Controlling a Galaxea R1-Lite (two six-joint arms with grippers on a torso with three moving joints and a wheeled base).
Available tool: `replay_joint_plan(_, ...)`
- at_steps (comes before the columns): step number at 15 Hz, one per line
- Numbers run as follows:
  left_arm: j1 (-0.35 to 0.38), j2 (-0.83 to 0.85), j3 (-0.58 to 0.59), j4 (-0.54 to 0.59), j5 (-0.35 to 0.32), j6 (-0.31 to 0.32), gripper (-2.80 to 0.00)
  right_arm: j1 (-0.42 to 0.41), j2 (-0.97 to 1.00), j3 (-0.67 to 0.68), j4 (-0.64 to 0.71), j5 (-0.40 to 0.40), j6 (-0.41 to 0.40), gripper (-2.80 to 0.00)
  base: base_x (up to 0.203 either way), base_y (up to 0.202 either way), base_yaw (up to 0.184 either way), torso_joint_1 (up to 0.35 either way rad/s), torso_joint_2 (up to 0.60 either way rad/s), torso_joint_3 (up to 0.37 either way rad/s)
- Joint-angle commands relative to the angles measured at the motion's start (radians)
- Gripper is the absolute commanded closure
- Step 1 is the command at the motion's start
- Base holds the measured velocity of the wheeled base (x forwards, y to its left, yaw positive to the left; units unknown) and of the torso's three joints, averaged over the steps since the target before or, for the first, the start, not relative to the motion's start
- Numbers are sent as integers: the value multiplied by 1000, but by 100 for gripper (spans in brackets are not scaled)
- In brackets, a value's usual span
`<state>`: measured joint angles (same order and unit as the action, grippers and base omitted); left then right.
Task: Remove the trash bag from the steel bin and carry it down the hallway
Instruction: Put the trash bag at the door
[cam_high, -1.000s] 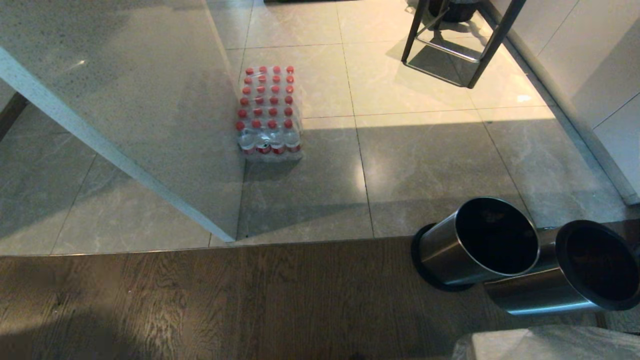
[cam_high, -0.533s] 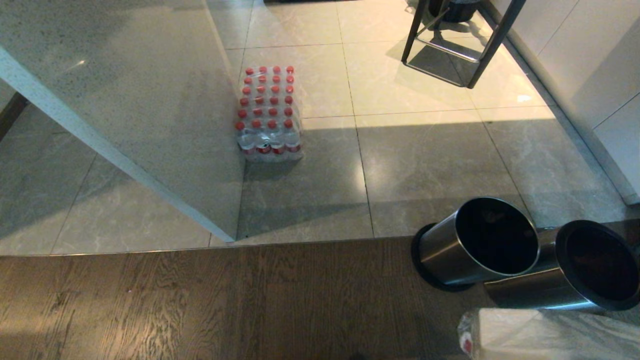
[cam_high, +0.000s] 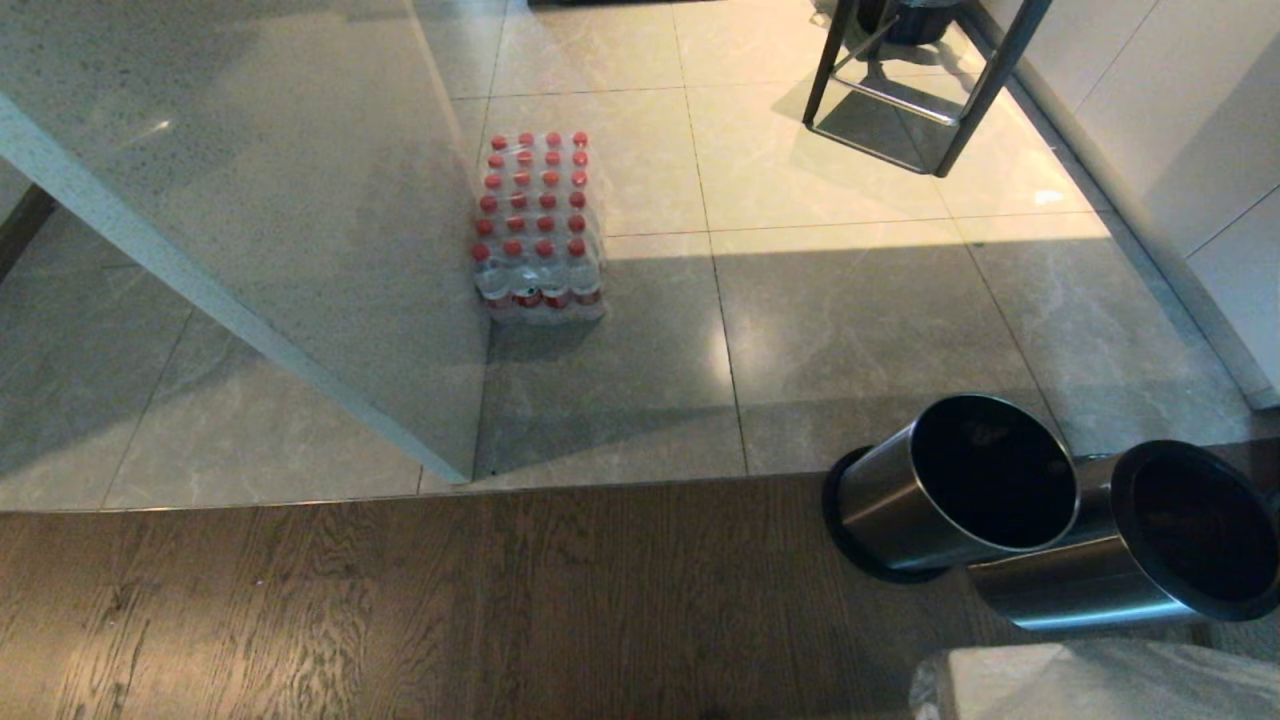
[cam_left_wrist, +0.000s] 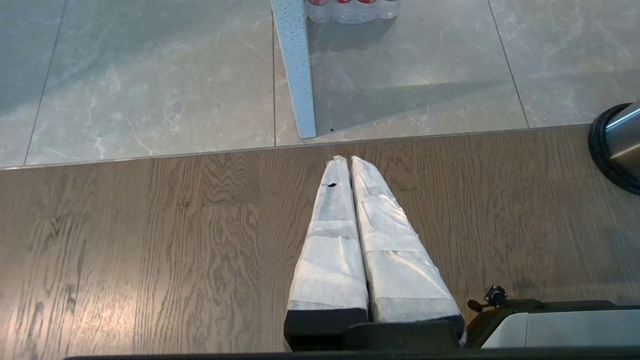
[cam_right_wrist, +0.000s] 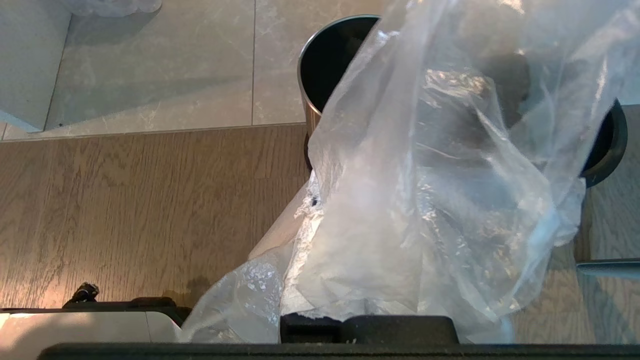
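Fingers of the right gripper (cam_right_wrist: 367, 320) are clamped on the clear crinkly plastic trash bag (cam_right_wrist: 425, 200), hung clear of the brushed-steel cylindrical bin (cam_high: 950, 490); grip should be held firm during transport.

Left gripper (cam_left_wrist: 345, 160): closed, empty.

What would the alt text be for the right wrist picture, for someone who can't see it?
A clear, crinkly trash bag drapes over the right gripper, hiding its fingers and filling most of the view. Behind it a steel bin stands where wooden floor meets grey tiles.
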<state>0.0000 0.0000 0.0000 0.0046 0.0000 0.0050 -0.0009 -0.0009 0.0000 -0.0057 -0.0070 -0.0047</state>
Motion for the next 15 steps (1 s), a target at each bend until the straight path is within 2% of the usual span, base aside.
replay_joint_plan(1, 0, 0, 0, 0, 0, 0, 0, 0, 2, 2, 0, 0, 0, 0, 0, 0, 0, 0, 0, 0)
replay_joint_plan(15, 0, 0, 0, 0, 0, 0, 0, 1, 2, 2, 0, 1, 0, 0, 0, 0, 0, 0, 0, 0)
